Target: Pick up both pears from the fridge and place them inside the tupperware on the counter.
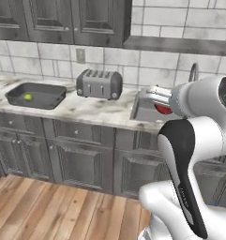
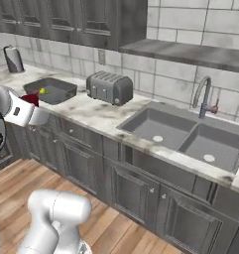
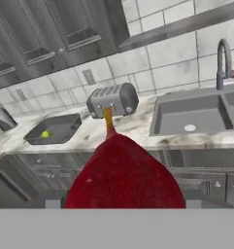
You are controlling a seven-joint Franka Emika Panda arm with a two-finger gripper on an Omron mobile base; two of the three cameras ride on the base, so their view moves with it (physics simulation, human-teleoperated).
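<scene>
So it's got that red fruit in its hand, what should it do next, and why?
Probably carry the red pear over to the tupperware and hold it above before letting go. The gripper is shut on the pear well short of the counter, near the sink, while the green pear already lies in the tupperware, left of the toaster.

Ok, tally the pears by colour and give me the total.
Yellow-green pear: 1, lying in the tupperware.
Red pear: 1, held in the gripper, off the counter.
Total: 2
</scene>
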